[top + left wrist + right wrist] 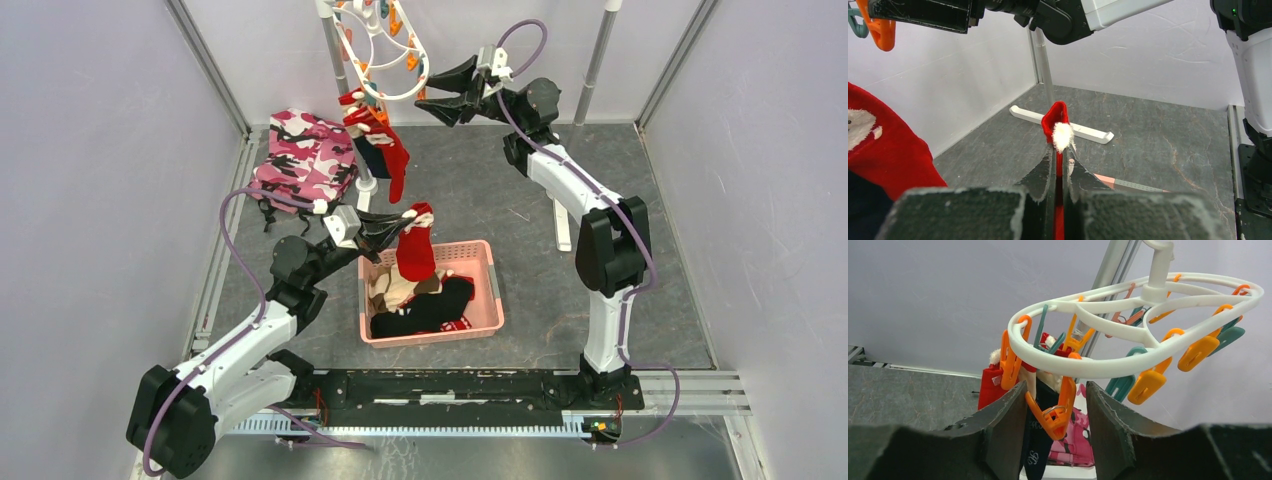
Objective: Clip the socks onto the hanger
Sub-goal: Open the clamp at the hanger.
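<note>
- Closest to my left wrist camera, the left gripper [1062, 161] is clamped tight on a red sock [1054, 117] with a white pompom.
- From overhead I see that sock dangling above the pink basket [491, 290], where beige and black socks [425, 300] lie.
- Right gripper [1055, 392] stands half-wide, jaws either side of an orange clip [1066, 397] on the hanger [1108, 367]; whether they touch it I can't tell.
- Red and navy socks [380, 145] hang clipped under the hanger.

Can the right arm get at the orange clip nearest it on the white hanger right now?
Likely yes: the right gripper is open and straddles the orange clip, which hangs between its jaws with nothing in the way.
</note>
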Available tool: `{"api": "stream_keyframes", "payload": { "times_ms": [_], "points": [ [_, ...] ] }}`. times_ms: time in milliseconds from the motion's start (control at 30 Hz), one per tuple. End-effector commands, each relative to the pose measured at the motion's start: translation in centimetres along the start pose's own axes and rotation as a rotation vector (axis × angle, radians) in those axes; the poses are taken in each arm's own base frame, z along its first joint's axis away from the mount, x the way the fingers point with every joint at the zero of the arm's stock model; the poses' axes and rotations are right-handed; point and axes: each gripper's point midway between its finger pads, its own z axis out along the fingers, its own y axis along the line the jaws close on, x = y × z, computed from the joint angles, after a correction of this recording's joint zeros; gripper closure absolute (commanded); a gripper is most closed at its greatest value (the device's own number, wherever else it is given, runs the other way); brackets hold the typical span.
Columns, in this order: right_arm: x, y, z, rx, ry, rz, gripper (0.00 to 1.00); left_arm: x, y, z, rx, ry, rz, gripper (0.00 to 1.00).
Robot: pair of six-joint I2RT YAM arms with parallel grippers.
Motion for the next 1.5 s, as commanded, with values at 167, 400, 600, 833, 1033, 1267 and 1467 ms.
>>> {"api": "stream_keyframes", "payload": {
  "times_ms": [167, 400, 600, 833, 1033, 1267, 1467],
  "points": [
    [-2.4, 0.2, 1.5, -0.028, -0.057, -0.035, 0.48, -2.3, 0.0, 0.6, 0.017, -0.055, 0.083, 0.98],
    [-2.6, 0.3, 1.7, -0.028, -0.061, -0.035, 0.57, -2.3, 0.0, 0.5, 0.015, -0.055, 0.083, 0.98],
    [-2.9, 0.7, 1.7, -0.036, -0.063, -0.022, 0.86, -2.3, 0.4, 0.6, -0.004, -0.052, 0.08, 0.98],
    [-3.3, 1.4, 1.3, -0.036, -0.057, 0.012, 0.94, -2.4, 3.4, 2.1, -0.12, -0.013, 0.054, 0.98],
    [-3.5, 2.2, 1.2, -0.039, -0.051, 0.07, 0.94, -0.9, 7.4, 4.2, -0.256, 0.04, 0.018, 0.98],
    [-3.7, 2.7, 1.2, -0.039, -0.036, 0.113, 0.95, 0.1, 10.6, 5.7, -0.32, 0.071, 0.056, 0.98],
    [-3.7, 3.1, 1.1, -0.042, -0.034, 0.143, 0.95, -0.9, 11.6, 7.2, -0.302, 0.032, 0.056, 0.98]
  ]
}}
